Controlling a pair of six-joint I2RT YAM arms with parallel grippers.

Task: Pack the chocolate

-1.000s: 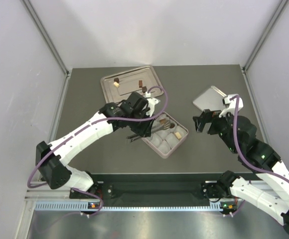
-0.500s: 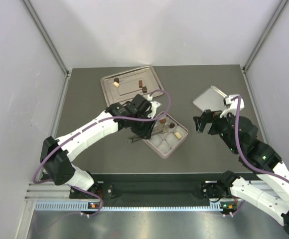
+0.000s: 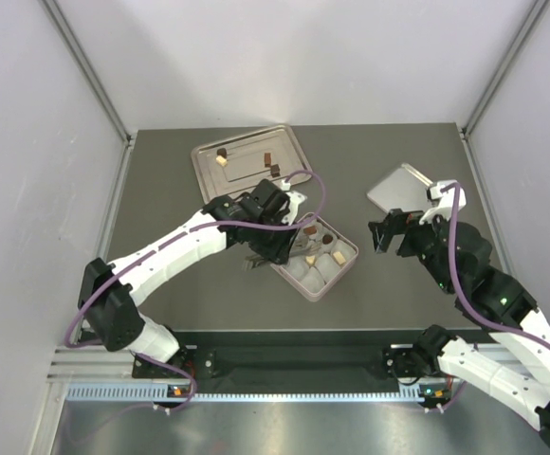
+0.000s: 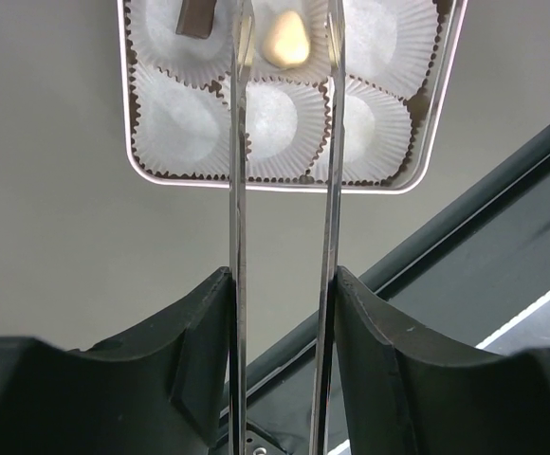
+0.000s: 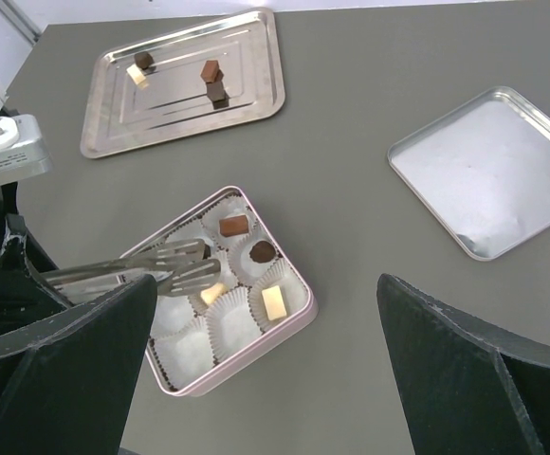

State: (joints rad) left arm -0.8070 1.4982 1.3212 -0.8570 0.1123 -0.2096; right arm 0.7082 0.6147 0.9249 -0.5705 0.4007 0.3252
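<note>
My left gripper [image 3: 273,245] holds metal tongs [image 3: 289,248] partly open, which reach over the pink box [image 3: 343,270]. In the left wrist view [image 4: 282,280] the tong arms [image 4: 238,190] stand apart, with a cream chocolate [image 4: 285,45] lying in a paper cup between their tips. The right wrist view shows the box [image 5: 256,351] holding a brown bar [image 5: 234,226], a dark round piece [image 5: 263,251] and two cream pieces [image 5: 273,302] [image 5: 212,293]. More pieces [image 3: 222,156] [image 3: 268,158] lie on the silver tray [image 3: 247,142]. My right gripper [image 3: 381,234] is open and empty, right of the box.
A second, bare silver tray [image 3: 398,185] lies at the right rear, also in the right wrist view [image 5: 488,171]. White walls with metal posts enclose the table. A dark rail runs along the near edge [image 4: 465,218].
My left gripper has shifted slightly right over the box with the tongs. A cream piece now shows in a middle cup by the tong tips. The right arm has barely moved.
</note>
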